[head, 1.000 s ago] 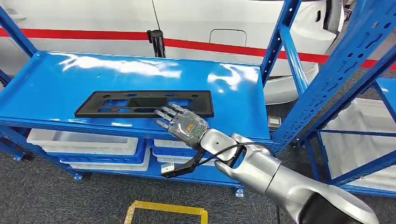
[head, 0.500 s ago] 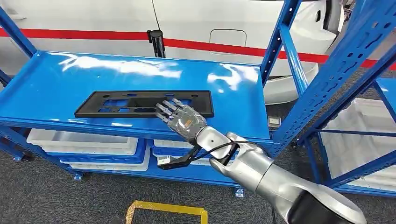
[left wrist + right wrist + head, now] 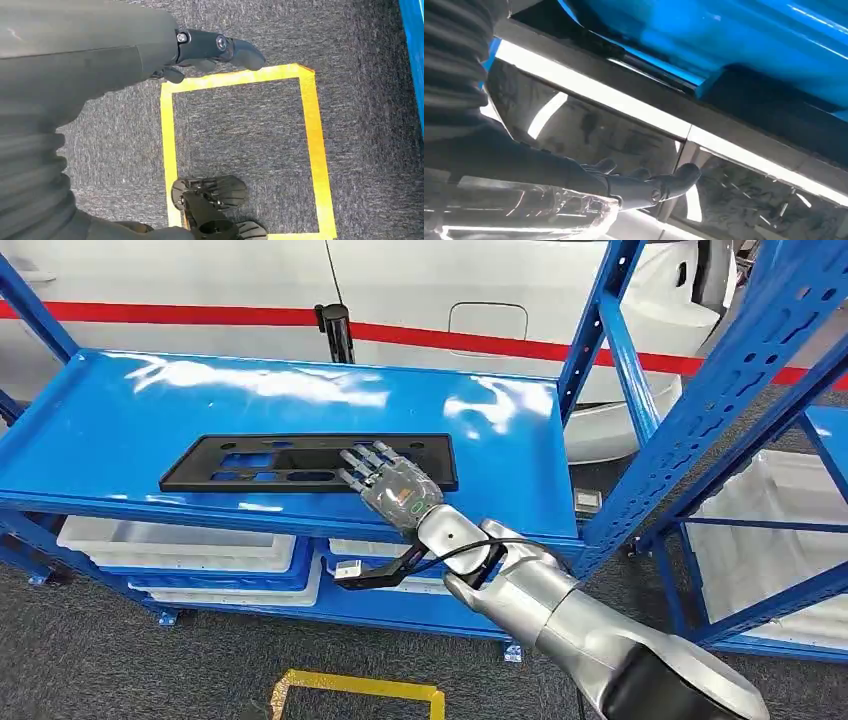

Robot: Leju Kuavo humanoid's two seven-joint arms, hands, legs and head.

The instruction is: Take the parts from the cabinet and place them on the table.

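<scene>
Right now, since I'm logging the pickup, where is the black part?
In the head view the black part lies flat near the front edge of the blue shelf, with the right hand over its right end.

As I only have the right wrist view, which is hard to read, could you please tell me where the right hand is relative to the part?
Observer: In the head view the right hand lies over the near edge of the black panel, towards its right end, fingers spread. I cannot tell if it touches.
Operator: Thanks. Where does the panel sit?
Observer: Flat on the top blue shelf, close to the front edge, long side along it.
Operator: And the left hand?
Observer: The left hand hangs over grey carpet by a yellow tape square, holding nothing.
</scene>
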